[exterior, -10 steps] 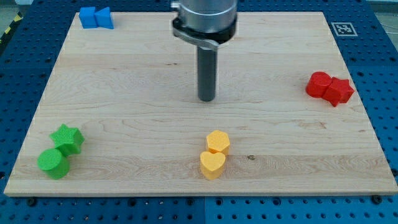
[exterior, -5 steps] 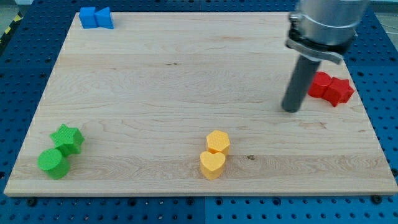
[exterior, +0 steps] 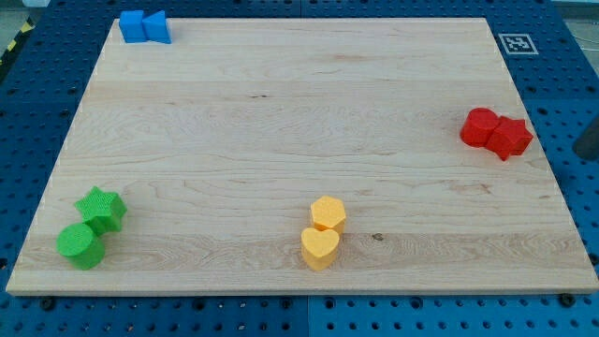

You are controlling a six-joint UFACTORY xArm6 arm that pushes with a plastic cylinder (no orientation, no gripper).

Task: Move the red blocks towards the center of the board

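Two red blocks sit touching near the board's right edge: a rounded one [exterior: 481,126] and, to its right, an angular one [exterior: 511,138]. Only a dark sliver of my rod shows at the view's right edge, off the wooden board [exterior: 281,122]. Its lower end, my tip [exterior: 588,154], is to the right of the red blocks and apart from them.
Two blue blocks [exterior: 144,26] sit at the board's top left corner. A green star [exterior: 103,208] and a green cylinder [exterior: 80,245] are at the bottom left. A yellow hexagon [exterior: 328,213] and a yellow heart [exterior: 320,247] are at the bottom middle. A fiducial marker [exterior: 516,43] is at the top right.
My rod has swept from the board's middle to the right, past the red blocks, and is almost out of view. No block has moved.
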